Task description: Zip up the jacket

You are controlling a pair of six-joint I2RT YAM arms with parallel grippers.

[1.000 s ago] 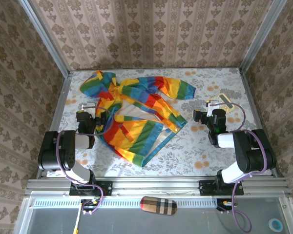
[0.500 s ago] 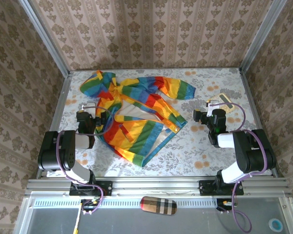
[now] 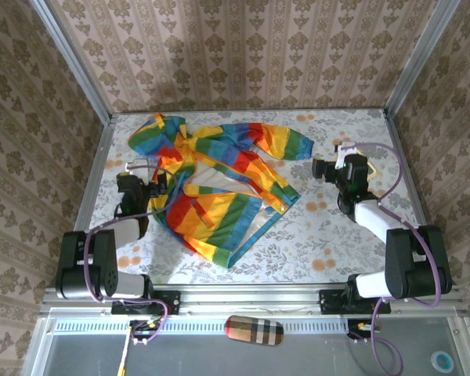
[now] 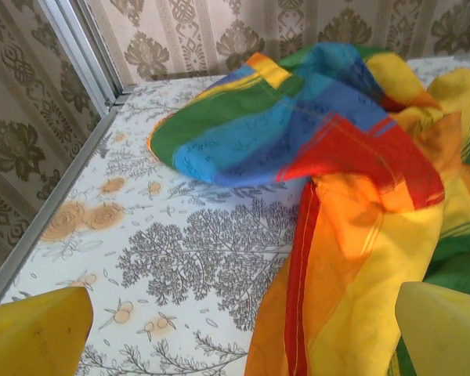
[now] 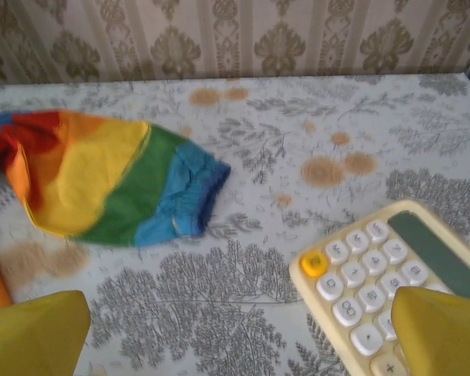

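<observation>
The floral-printed worktop (image 3: pixel 313 235) carries a rainbow-striped jacket (image 3: pixel 219 184) lying unzipped and a cream calculator (image 5: pixel 376 286) well apart from it.

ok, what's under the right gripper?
A cream calculator lies on the floral tablecloth, below the open right gripper. The yellow finger covers part of it, but most of the keypad is visible.

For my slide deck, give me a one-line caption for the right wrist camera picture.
Right jaws open over the floral table, the jacket sleeve left, a cream calculator right.
</observation>
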